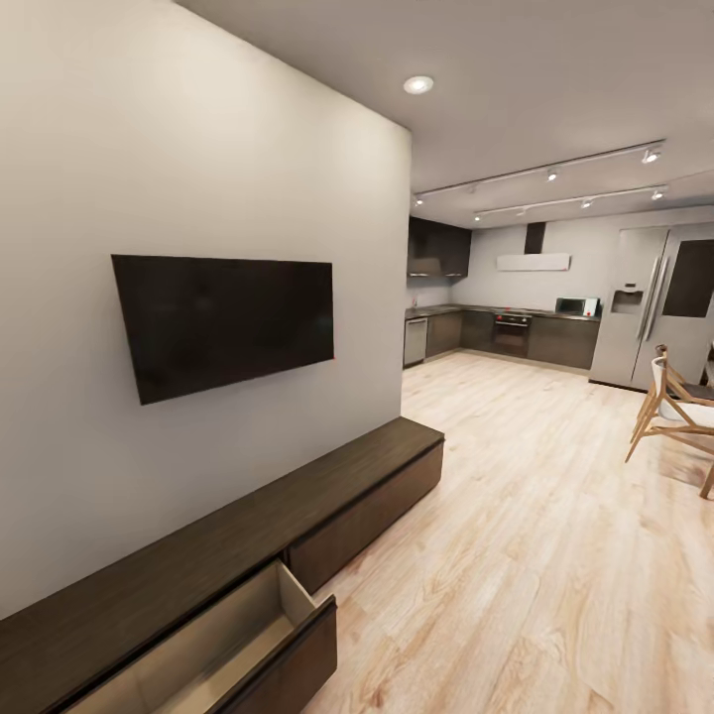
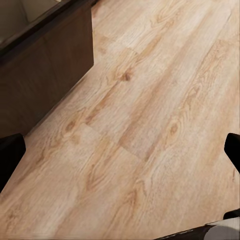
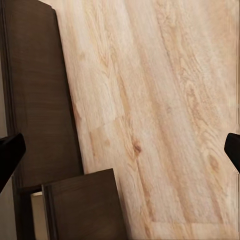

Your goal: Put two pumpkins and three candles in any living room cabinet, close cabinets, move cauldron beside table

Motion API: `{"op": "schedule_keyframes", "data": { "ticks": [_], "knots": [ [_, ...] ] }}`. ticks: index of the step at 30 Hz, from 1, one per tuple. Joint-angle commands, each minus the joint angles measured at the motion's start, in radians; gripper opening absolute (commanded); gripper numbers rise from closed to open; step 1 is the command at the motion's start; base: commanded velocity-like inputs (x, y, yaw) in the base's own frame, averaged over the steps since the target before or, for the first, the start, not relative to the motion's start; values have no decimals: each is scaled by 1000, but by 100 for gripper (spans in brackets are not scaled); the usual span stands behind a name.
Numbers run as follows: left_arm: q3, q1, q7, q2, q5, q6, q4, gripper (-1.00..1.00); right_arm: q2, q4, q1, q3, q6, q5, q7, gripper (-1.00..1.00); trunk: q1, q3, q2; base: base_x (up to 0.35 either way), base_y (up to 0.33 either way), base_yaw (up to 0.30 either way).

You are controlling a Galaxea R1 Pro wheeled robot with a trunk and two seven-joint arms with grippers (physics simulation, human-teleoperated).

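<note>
Left wrist view is showing my left gripper (image 2: 120, 150) hanging over the wood floor (image 2: 150, 110), and its two dark fingertips (image 2: 10, 155) are sitting far apart at the two edges with nothing between them, so it is let go and holding nothing. Just beside it, the dark brown cabinet (image 2: 45, 70) is standing on the floor. In the right wrist view, my right gripper (image 3: 120, 150) is spread wide too, with bare floor between its fingertips (image 3: 10, 152) and no thing in it. It is looking down at the cabinet's flat front and at the pulled-out drawer (image 3: 85, 207). From my head, I am seeing the long low cabinet running along the white wall (image 1: 198, 129) under the black TV (image 1: 223, 322). The drawer nearest me is standing open and looking empty inside. Far off, the kitchen (image 1: 506, 332) and a big grey fridge (image 1: 645, 307) are showing, and a wooden chair (image 1: 674, 412) is standing on the floor.
</note>
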Motion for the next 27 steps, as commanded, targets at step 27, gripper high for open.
{"op": "schedule_keyframes", "data": {
  "ticks": [27],
  "knots": [
    [-4, -12, 19, 8, -3, 3, 25, 100, 2, 1, 0, -6, 5, -10, -2, 100, 0, 2, -1, 0, 0, -31]
  ]
}}
